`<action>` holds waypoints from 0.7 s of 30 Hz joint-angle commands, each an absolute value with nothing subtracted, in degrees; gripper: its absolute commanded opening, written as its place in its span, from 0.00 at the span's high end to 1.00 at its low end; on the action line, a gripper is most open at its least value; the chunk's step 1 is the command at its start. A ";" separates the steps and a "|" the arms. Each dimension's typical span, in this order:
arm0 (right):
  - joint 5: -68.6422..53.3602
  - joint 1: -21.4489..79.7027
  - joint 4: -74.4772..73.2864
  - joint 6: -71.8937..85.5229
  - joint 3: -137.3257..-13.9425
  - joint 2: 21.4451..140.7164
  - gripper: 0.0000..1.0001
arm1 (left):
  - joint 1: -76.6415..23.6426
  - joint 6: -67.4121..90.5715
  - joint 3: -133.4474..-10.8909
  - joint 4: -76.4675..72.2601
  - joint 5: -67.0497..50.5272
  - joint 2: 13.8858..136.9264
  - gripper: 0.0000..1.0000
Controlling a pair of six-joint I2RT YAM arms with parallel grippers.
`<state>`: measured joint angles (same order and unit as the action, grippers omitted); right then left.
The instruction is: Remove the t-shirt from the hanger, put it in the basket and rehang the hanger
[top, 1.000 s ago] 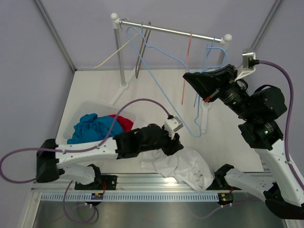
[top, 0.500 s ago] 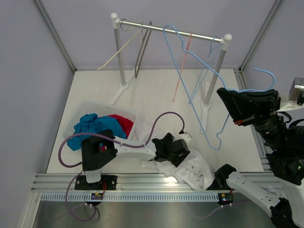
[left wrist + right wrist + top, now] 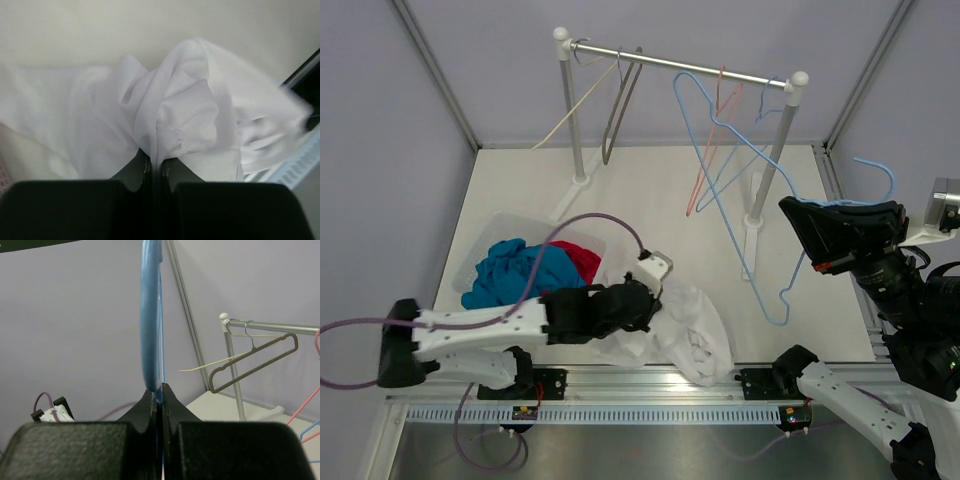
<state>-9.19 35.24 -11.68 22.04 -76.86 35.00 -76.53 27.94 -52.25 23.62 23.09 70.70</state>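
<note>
A white t-shirt (image 3: 685,335) lies crumpled on the table near the front edge, off any hanger; it fills the left wrist view (image 3: 165,115). My left gripper (image 3: 645,300) is shut on a fold of it (image 3: 155,162). My right gripper (image 3: 815,235) is shut on a bare light-blue hanger (image 3: 740,190), held up at the right with its hook (image 3: 880,170) above the gripper. In the right wrist view the blue hanger wire (image 3: 151,315) rises from between the closed fingers (image 3: 158,395).
A clothes rail (image 3: 680,65) at the back carries a grey hanger (image 3: 620,105), a cream one (image 3: 570,110), a red one (image 3: 710,140) and a blue one (image 3: 750,145). A clear bin (image 3: 495,235) with blue and red clothes (image 3: 525,270) stands front left.
My left gripper pulled the white t-shirt leftward toward the bin. The right gripper stayed at the right with the blue hanger, which swung a little.
</note>
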 commanded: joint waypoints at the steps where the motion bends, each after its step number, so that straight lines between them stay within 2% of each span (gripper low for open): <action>1: -6.42 35.51 -10.64 21.71 -75.59 34.28 1.00 | -76.29 27.60 -58.07 26.87 31.89 55.16 1.00; 5: -6.59 35.51 -9.94 22.50 -74.45 33.40 1.00 | -74.98 21.73 -66.78 32.42 39.69 48.17 1.00; 8: -7.38 35.51 -9.14 23.20 -74.09 32.96 1.00 | -68.40 16.11 -72.66 35.06 42.71 46.59 1.00; 12: -8.44 35.51 -9.32 23.64 -74.18 33.49 1.00 | -50.24 12.13 -76.99 36.21 37.53 46.23 1.00; 16: -8.70 35.51 -9.41 24.17 -73.65 33.22 1.00 | -38.70 11.42 -74.63 34.46 37.71 46.32 1.00; 21: -10.10 35.51 -10.98 24.26 -74.62 34.45 1.00 | -21.92 14.85 -71.19 32.87 24.53 46.85 1.00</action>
<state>-8.67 35.24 -11.90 23.79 -73.67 33.71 -27.92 14.04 -71.42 35.24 31.86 46.26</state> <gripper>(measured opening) 0.044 0.057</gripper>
